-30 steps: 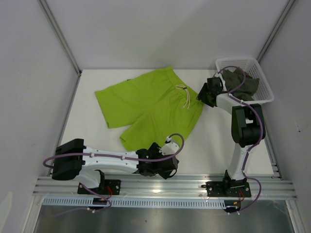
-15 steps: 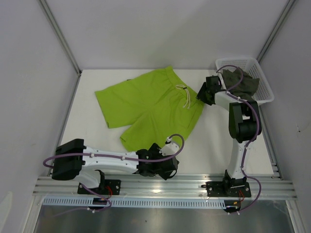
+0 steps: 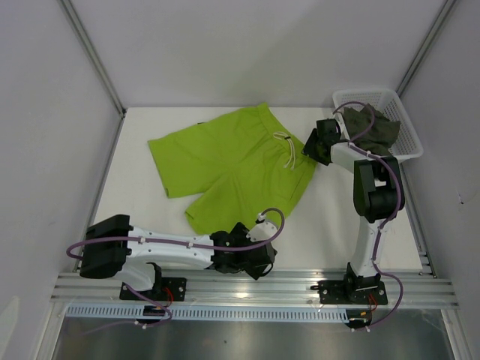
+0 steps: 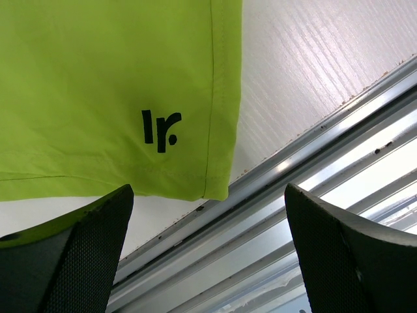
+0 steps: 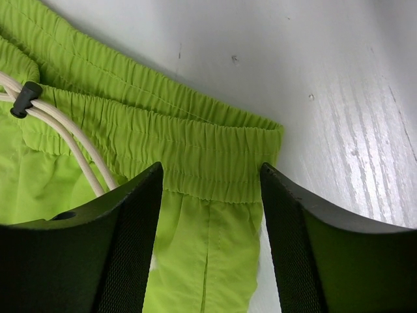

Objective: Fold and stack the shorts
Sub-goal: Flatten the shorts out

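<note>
The lime green shorts (image 3: 232, 161) lie spread flat on the white table, waistband toward the right. My right gripper (image 3: 311, 146) is low over the waistband's corner. In the right wrist view its open jaws (image 5: 210, 173) straddle the elastic band (image 5: 195, 150) without pinching it, and the white drawstring (image 5: 65, 130) lies to the left. The dark olive-grey shorts (image 3: 375, 127) sit bunched in the white basket (image 3: 367, 94). My left gripper (image 3: 253, 261) rests wide open at the table's front edge. In its wrist view the jaws (image 4: 208, 195) are empty, just short of a leg hem (image 4: 98, 85) with a black logo.
The mesh basket stands at the back right corner, right behind my right arm. An aluminium rail (image 3: 300, 281) runs along the table's near edge, directly under my left gripper (image 4: 313, 169). White walls close in the left, back and right sides.
My right arm's elbow has swung slightly left while its gripper stayed at the waistband corner. The green shorts have barely shifted. The left arm has not moved.
</note>
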`<state>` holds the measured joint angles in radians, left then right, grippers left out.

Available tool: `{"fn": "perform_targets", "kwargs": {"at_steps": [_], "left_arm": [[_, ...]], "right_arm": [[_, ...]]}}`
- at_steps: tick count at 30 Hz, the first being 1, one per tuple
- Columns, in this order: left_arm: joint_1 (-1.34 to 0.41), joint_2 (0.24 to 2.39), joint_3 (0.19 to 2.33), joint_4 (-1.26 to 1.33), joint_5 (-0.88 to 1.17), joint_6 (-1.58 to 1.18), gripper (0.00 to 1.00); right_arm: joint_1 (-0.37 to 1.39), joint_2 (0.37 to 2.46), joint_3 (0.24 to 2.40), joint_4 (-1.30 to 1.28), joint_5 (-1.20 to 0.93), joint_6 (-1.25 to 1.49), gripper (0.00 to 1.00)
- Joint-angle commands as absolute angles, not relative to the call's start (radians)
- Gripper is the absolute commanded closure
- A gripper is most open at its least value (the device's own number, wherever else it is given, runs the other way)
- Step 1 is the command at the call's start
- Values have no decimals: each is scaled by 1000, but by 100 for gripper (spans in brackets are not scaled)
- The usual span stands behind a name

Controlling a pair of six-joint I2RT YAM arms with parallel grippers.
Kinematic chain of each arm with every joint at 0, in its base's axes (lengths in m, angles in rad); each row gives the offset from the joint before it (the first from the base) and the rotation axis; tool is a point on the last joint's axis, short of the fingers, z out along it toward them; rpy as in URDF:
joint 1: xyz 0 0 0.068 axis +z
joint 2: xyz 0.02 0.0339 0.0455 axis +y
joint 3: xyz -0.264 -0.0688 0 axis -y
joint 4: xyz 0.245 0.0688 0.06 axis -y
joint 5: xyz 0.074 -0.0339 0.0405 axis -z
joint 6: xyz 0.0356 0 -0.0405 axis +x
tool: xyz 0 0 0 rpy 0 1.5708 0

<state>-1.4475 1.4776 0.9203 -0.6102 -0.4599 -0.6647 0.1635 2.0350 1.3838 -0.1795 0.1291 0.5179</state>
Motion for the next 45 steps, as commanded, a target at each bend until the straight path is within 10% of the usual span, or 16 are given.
{"fn": "perform_targets", "kwargs": {"at_steps": [1, 26, 38, 45], "left_arm": [[-1459, 1476, 934, -588, -451, -681, 1], [-1476, 1488, 954, -618, -456, -693, 1], [-1505, 1450, 930, -626, -445, -699, 1], [-1546, 1433, 963, -687, -485, -713, 1]], "right_arm": [[163, 1997, 1367, -221, 163, 495, 36], [141, 1959, 1282, -152, 133, 505, 36], [138, 1990, 1307, -169, 141, 509, 92], [137, 1988, 1298, -158, 133, 509, 100]]}}
